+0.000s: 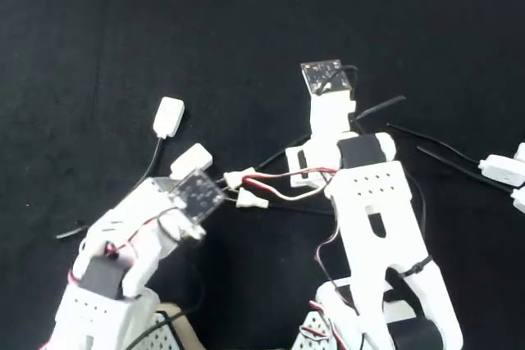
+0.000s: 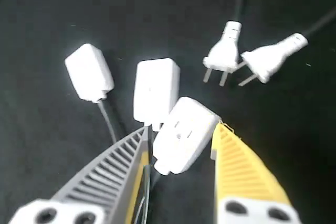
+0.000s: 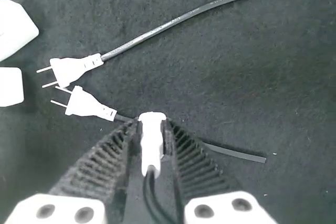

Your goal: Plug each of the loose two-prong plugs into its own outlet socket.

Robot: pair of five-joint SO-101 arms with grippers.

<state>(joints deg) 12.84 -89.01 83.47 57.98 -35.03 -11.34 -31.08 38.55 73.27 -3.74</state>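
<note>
My left gripper [image 2: 182, 131] is part open at a white outlet socket [image 2: 185, 116], its two slots facing the camera. Two more sockets [image 2: 155, 88] [image 2: 88, 72] lie just beyond it. Past them, two loose two-prong plugs [image 2: 223, 55] [image 2: 269, 59] rest side by side on the black cloth, prongs toward the sockets. My right gripper [image 3: 151, 125] is shut on a third white plug [image 3: 151, 148]; its cable runs back between the fingers and its prongs are hidden. In the high view the loose plugs [image 1: 238, 178] [image 1: 251, 200] lie between the two arms.
The black table cloth [image 1: 98, 47] has wide free room at the back and left. Black cables [image 1: 435, 149] trail to the right, where more white connectors [image 1: 502, 169] sit at the table's edge. A loose cable end [image 3: 233, 153] lies near my right gripper.
</note>
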